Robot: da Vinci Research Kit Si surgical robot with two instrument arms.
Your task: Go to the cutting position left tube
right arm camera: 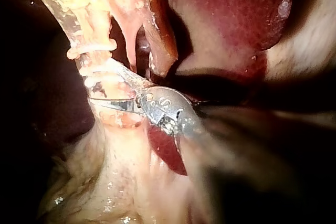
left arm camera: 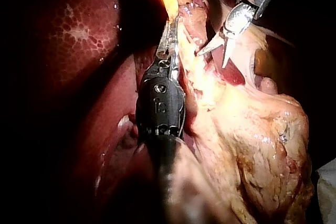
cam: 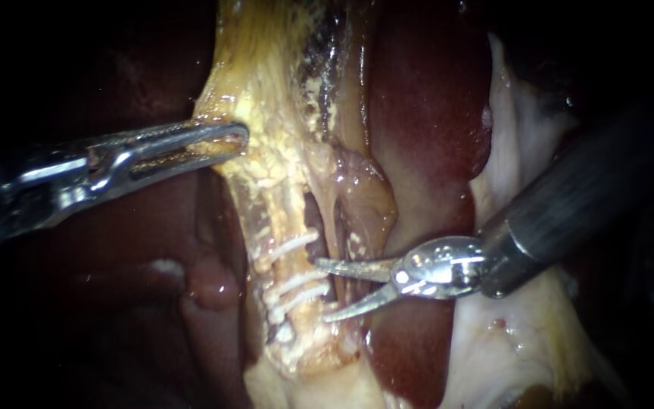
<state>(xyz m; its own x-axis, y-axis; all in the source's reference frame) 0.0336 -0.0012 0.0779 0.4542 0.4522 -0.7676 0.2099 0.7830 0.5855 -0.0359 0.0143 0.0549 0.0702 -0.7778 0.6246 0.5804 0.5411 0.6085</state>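
Observation:
The left tube (cam: 288, 265) is a pale yellow strand carrying three white clips (cam: 294, 245), one above and two close together lower down. My right instrument (cam: 322, 290) comes in from the right with its two blades open, tips at the tube's right edge. The upper blade points into the gap between the top clip and the lower pair, and the lower blade sits under that pair. The right wrist view shows the same open blades (right arm camera: 102, 84) against the clipped tube (right arm camera: 97, 66). My left instrument (cam: 225, 142) is shut on yellow fatty tissue (cam: 259, 151) above the clips and holds it taut.
A second, brownish strand (cam: 357, 208) runs just right of the clipped tube. Dark red liver (cam: 425, 113) lies behind it and to the left (cam: 153, 227). Pale tissue (cam: 509, 333) sits under the right shaft. The left wrist view shows the left jaws (left arm camera: 168, 40) and the open blades (left arm camera: 211, 60).

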